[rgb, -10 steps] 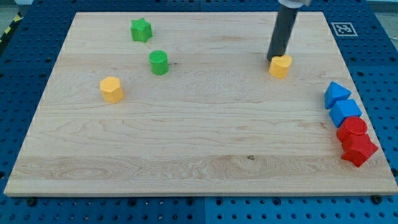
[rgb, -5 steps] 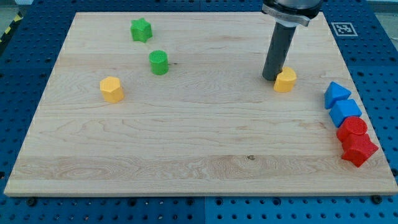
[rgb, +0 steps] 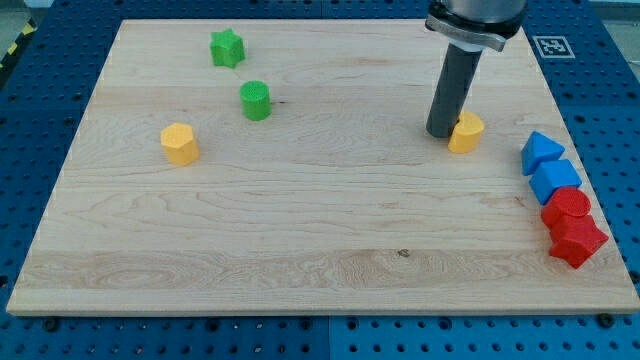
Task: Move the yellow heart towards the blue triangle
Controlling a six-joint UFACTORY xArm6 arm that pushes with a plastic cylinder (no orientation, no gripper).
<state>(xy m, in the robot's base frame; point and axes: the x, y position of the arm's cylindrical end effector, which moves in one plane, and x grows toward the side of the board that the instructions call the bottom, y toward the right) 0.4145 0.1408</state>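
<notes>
The yellow heart [rgb: 466,132] lies on the wooden board at the view's right, a little above mid-height. My tip [rgb: 441,134] stands right against its left side, touching it. The blue triangle [rgb: 541,152] sits near the board's right edge, to the right of the heart and slightly lower, with a gap between them.
A blue cube [rgb: 556,180], a red cylinder [rgb: 567,206] and a red star [rgb: 577,240] run in a line below the blue triangle. A green star [rgb: 227,47] and green cylinder [rgb: 256,100] sit at the upper left. A yellow hexagon [rgb: 180,143] lies at the left.
My tip and the yellow heart have moved down and to the right, closer to the blue triangle. The other blocks have not moved.
</notes>
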